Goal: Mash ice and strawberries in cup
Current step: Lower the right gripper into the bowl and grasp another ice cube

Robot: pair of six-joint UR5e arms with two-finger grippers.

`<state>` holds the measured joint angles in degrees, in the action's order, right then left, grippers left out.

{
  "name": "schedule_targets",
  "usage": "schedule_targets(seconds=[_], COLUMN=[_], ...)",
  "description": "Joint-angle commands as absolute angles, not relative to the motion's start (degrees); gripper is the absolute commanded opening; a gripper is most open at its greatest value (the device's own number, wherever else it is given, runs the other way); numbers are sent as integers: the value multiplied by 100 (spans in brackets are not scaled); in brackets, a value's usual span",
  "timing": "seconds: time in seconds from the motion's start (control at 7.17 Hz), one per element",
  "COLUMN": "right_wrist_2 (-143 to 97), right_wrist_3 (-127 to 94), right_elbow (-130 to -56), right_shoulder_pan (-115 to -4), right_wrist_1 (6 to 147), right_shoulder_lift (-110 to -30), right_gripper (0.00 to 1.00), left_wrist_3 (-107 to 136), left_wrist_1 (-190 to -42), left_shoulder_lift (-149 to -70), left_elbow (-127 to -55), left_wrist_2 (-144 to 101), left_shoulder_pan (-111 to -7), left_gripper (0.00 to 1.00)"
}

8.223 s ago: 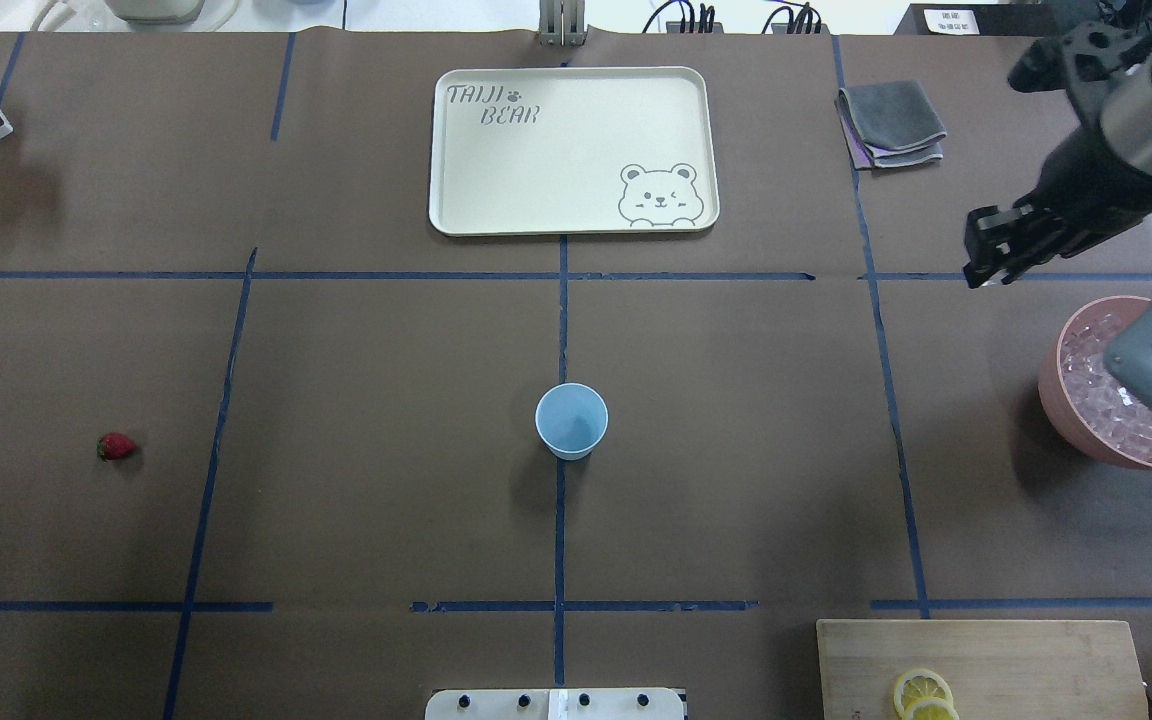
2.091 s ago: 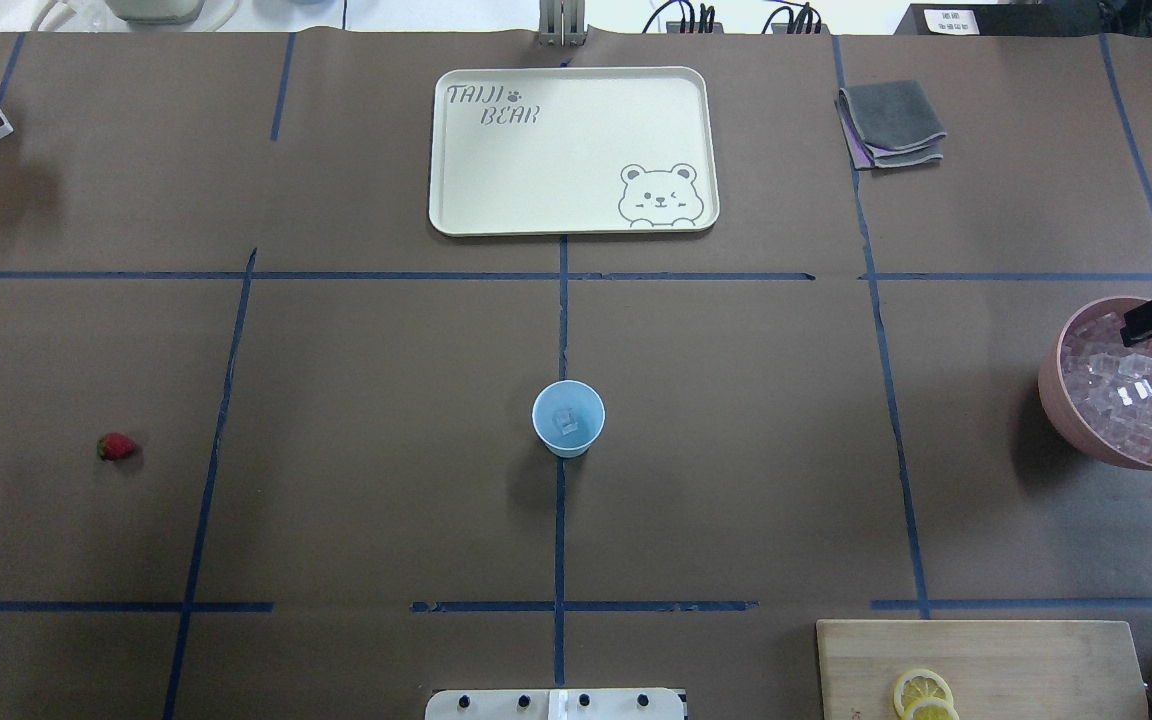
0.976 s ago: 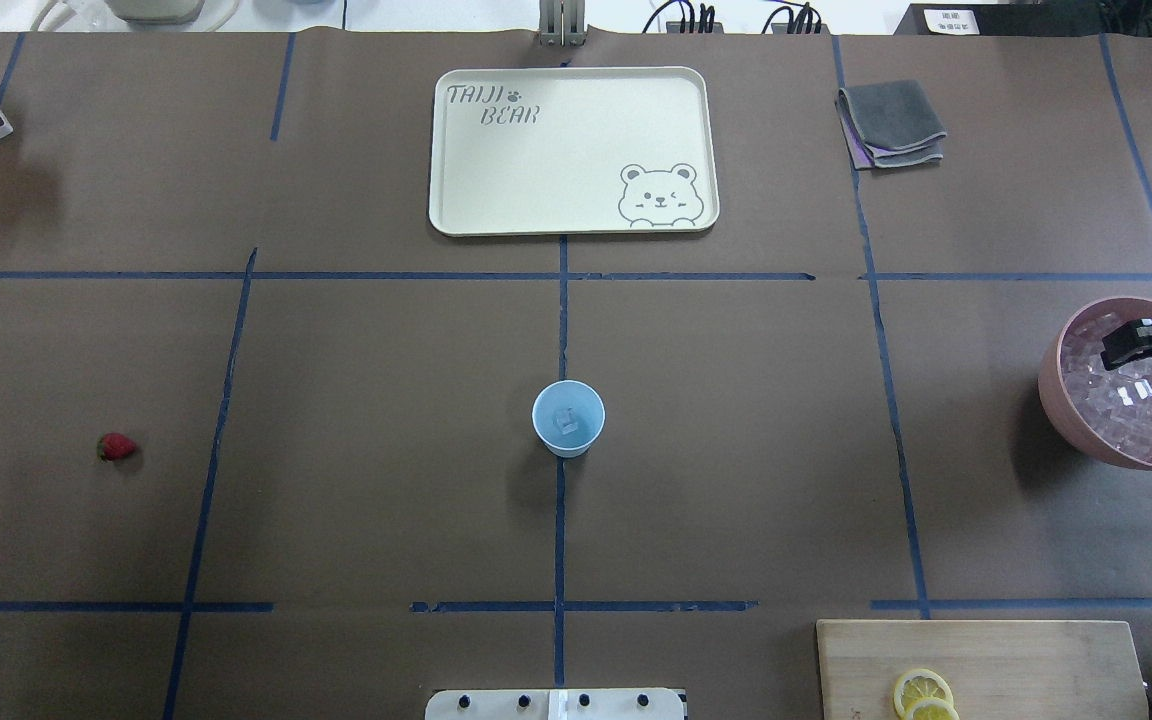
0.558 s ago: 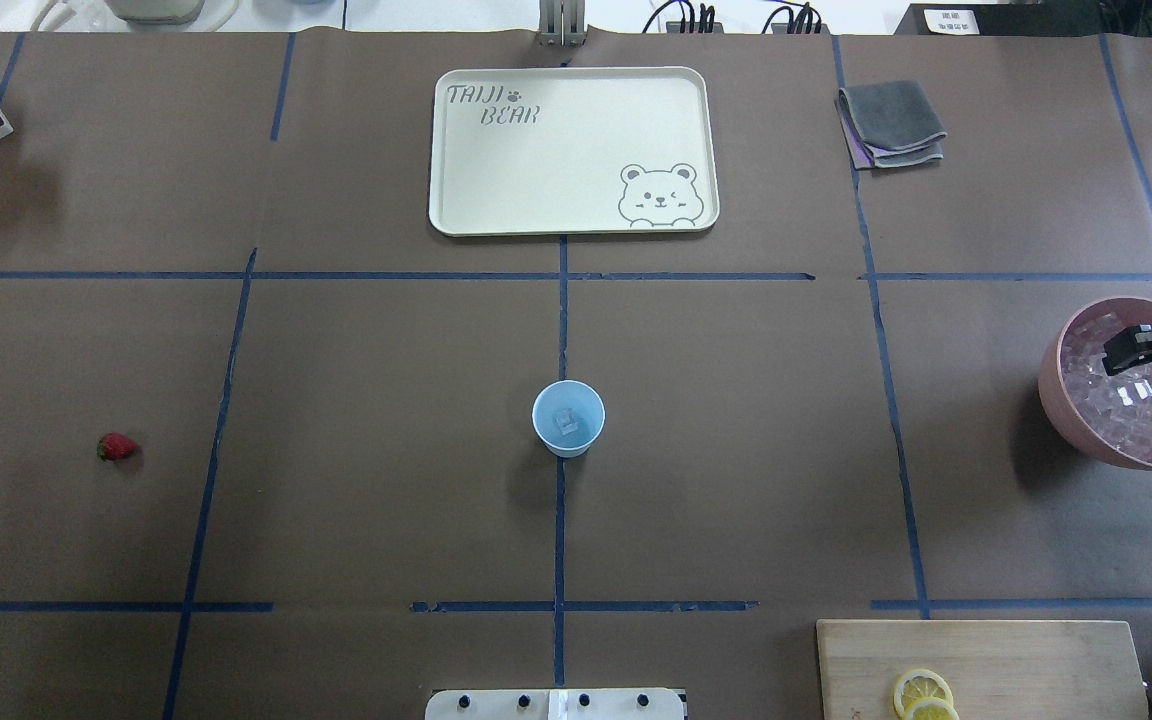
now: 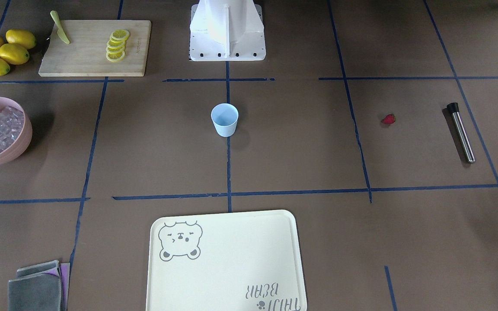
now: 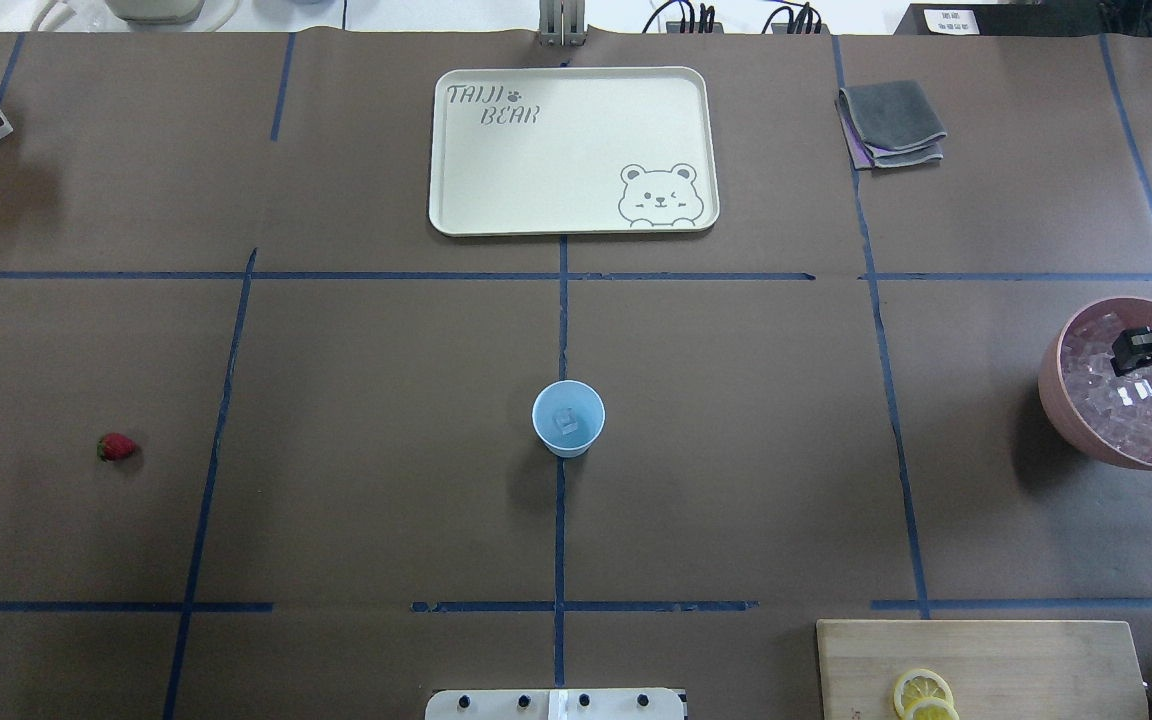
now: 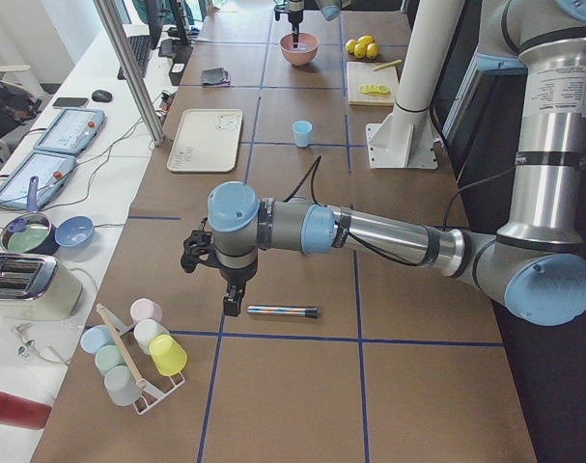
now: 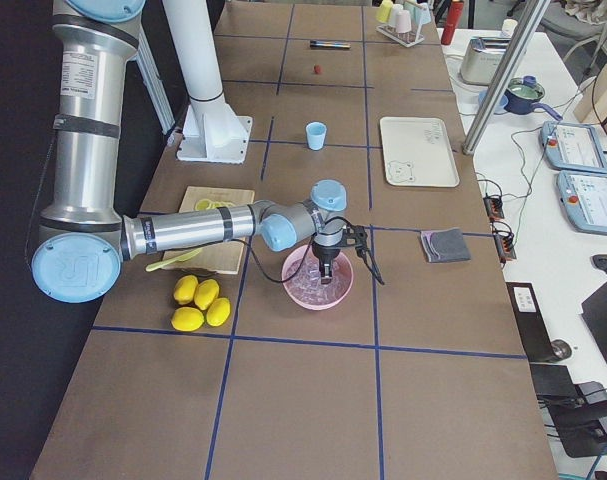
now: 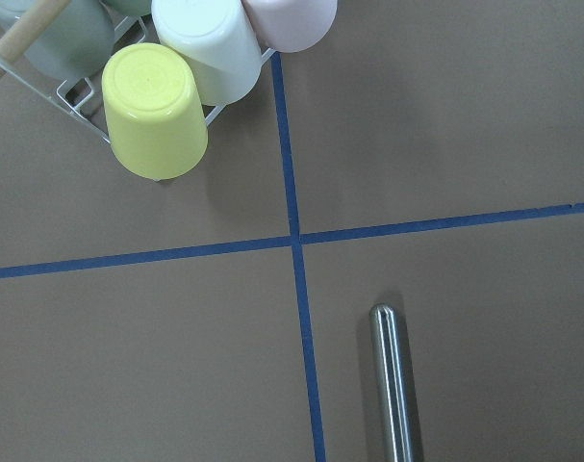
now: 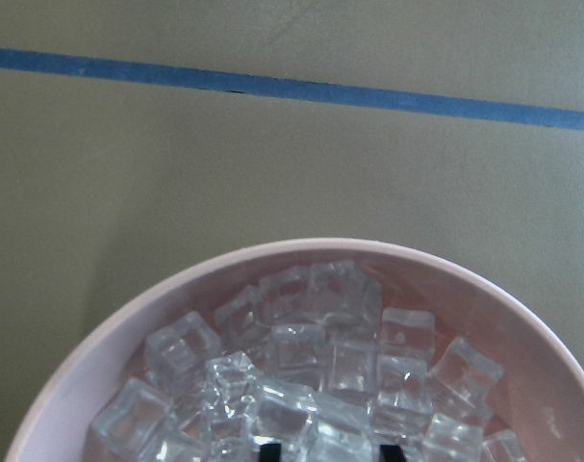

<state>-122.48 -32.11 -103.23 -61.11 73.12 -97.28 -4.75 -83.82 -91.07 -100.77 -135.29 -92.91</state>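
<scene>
The pale blue cup point(image 6: 568, 420) stands at the table's middle with one clear ice cube point(image 6: 566, 422) inside it. More ice point(image 10: 301, 375) fills the pink bowl point(image 6: 1049, 392) at the right edge. My right gripper point(image 6: 1143, 351) hangs over that bowl, open, and in the right wrist view its two tips are apart among the cubes. The red strawberry point(image 6: 116, 446) lies alone far left. My left gripper point(image 7: 232, 309) hovers by a metal rod point(image 7: 283, 312); I cannot tell if it is open or shut.
A cream bear tray point(image 6: 476, 200) lies at the back centre, folded grey cloths point(image 6: 891, 122) to its right. A wooden board point(image 5: 80, 60) with lemon slices point(image 5: 116, 45) and whole lemons point(image 5: 7, 52) sit near the bowl. A rack of upturned cups point(image 9: 166, 96) stands beyond the rod.
The cup was empty 8.2 s ago and now holds an ice cube. The right gripper has come back over the bowl and sunk toward the ice.
</scene>
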Motion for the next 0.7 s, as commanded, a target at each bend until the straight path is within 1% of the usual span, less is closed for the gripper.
schedule_targets(seconds=[0.0,0.28,0.42,0.56], right_wrist_2=[-12234,-12269,-12296,-12296], right_wrist_3=[-3173,-2963,-2666,-2541], right_elbow=[-10345,-10510,-10694,-11070], right_shoulder_pan=[-6117,-6414,-6677,-6767], right_wrist_1=[7321,7417,7548,8011], right_shoulder_lift=[-9738,-9773,-9791,-9721], right_gripper=[2,0,0,0], left_wrist_3=[-466,-405,-404,-404], left_wrist_1=[-8376,-8376,-8376,-8376], left_shoulder_lift=[-9123,-9114,-9106,-9071], left_elbow=[-10081,-10125,-10142,-10186], left_wrist_2=[-13535,-13526,-13526,-13535], left_shoulder_pan=[-9299,-9290,-9290,-9299], left_gripper=[100,100,100,100])
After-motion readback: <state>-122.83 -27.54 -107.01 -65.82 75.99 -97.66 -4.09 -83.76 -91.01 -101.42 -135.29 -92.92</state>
